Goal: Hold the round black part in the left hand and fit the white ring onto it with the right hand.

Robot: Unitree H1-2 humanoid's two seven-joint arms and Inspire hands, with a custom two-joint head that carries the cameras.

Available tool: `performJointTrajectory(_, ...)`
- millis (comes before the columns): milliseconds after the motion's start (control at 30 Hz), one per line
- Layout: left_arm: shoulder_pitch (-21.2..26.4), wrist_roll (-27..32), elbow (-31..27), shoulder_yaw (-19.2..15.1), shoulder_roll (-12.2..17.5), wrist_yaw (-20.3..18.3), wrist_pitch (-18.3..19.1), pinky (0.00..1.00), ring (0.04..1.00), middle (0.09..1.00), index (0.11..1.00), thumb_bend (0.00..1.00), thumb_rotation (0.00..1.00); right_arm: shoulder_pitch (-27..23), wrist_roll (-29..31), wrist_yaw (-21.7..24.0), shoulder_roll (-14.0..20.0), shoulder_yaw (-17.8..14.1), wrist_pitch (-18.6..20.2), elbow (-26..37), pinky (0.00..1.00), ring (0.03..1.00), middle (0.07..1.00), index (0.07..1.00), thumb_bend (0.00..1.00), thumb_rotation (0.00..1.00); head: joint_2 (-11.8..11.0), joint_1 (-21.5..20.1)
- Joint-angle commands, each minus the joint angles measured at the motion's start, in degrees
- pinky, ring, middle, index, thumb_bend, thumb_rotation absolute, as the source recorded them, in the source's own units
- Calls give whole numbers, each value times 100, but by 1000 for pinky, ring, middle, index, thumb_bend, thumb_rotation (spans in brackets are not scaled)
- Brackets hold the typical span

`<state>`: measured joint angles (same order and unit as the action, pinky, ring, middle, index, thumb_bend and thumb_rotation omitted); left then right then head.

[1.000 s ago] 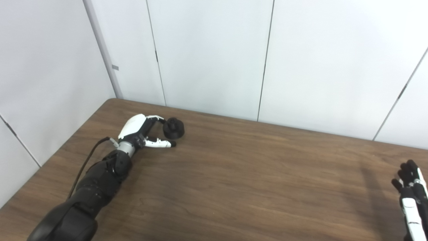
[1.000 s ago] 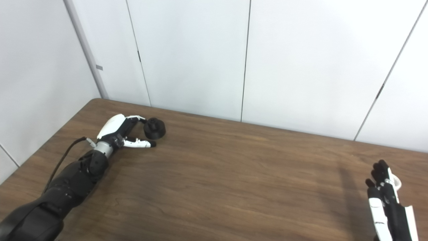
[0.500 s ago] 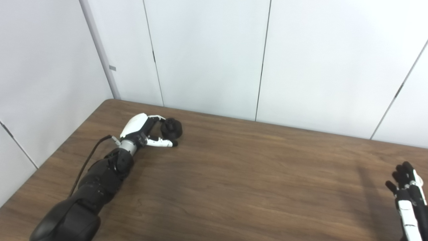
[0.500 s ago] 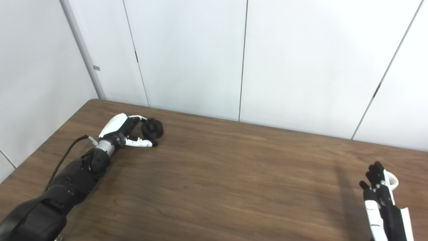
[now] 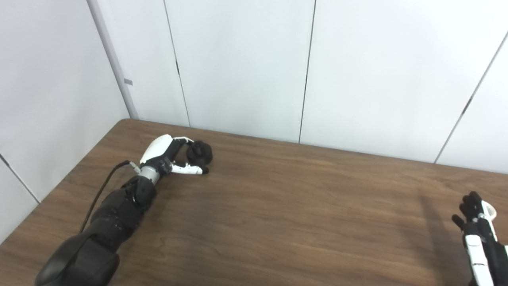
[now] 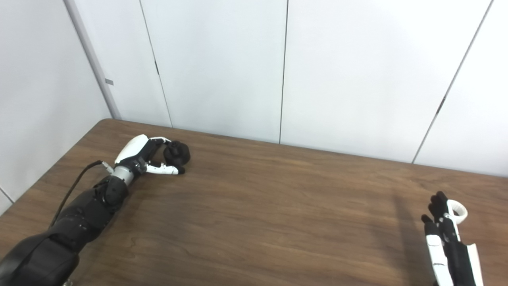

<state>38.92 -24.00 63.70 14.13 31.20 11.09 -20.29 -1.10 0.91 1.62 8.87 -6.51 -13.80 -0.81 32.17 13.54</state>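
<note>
The round black part rests on the brown table at the far left and leans toward my left hand. That hand is open around it: the fingers arch over and touch its top, and the straight thumb lies on the table in front of it. The white ring lies on the table at the right edge. My right hand stands just left of the ring, fingers stretched upward and apart, holding nothing.
White wall panels rise directly behind the table's far edge and along its left side. A black cable runs beside my left forearm. The wide brown middle of the table lies between the two hands.
The camera has shifted, so the whole scene slid left. My left hand has pushed further around the black part, which now leans into it. More of the white ring shows beside my right hand.
</note>
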Motion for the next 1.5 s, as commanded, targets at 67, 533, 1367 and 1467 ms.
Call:
performJointTrajectory(67, 101, -53, 113, 138, -146, -199, 29, 951, 915, 842, 671, 901, 203, 300, 74, -29, -169, 53, 29, -198, 945, 990, 986, 991, 345, 876, 28, 26)
performJointTrajectory(533, 177, -415, -308, 705, 122, 102, -483, 943, 904, 745, 480, 524, 50, 185, 55, -164, -217, -28, -39, -68, 924, 982, 974, 982, 366, 880, 115, 106)
performJointTrajectory(1367, -890, -1115, -3096, 721, 97, -612, -424, 1000, 1000, 851, 479, 525, 54, 130, 58, -225, -339, 44, 62, 705, 845, 963, 971, 958, 368, 865, 206, -474)
performJointTrajectory(1467, -999, -1086, -3289, 726, 0, -703, -482, 1000, 1000, 867, 479, 525, 56, 124, 85, -208, -346, 48, -42, 729, 848, 955, 968, 954, 396, 861, 237, -556)
